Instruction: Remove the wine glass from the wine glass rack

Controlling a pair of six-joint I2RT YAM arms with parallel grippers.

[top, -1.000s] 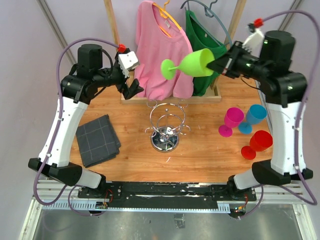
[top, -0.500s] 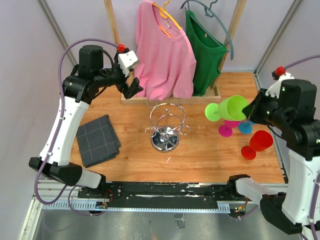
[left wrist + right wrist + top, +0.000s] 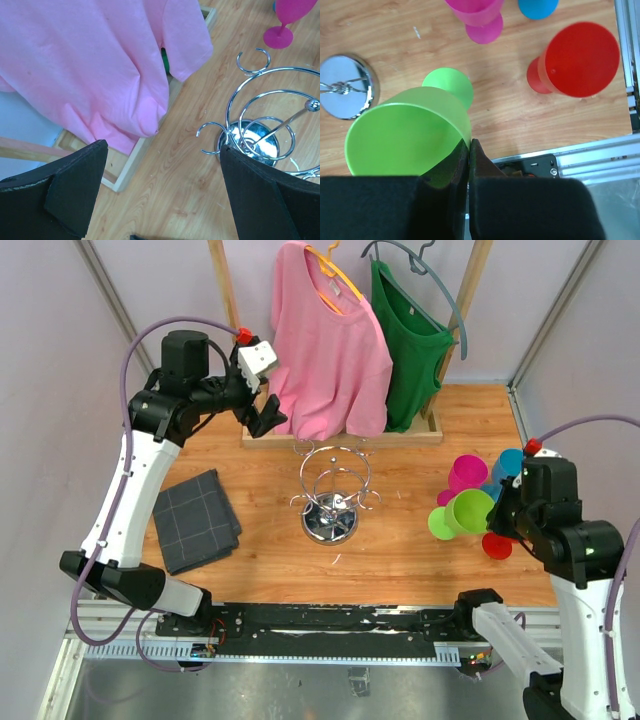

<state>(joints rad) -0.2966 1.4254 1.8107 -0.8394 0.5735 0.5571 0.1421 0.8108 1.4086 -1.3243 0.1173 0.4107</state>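
top external first: the left gripper hangs high at the back left, just beside the hem of the pink shirt, jaws spread wide with nothing between them. over on the right, the right gripper is low and clamped on the rim of the green wine glass. the glass is tilted partway, mouth up, foot pointing left toward the wine glass rack, and it's well apart from that rack. whether the foot touches the table can't be told from here. the chrome rack stands mid-table on its round mirrored base. a magenta glass, a blue glass and a red glass crowd just beside the green one. a green shirt hangs next to the pink one, and a folded grey cloth lies at the left.

left wrist now: both black fingers sit far apart at the frame's lower corners, holding nothing. pink fabric fills the upper left, the rack's curled loops and post gleam at the right, and the magenta foot peeks in at the top.

right wrist: the fingers are pinched tight together on the green rim, bowl mouth facing the camera, foot beyond it over the wood. the red glass stands upright at right, with magenta and blue at the top edge. the rack's shiny base is off at the far left.
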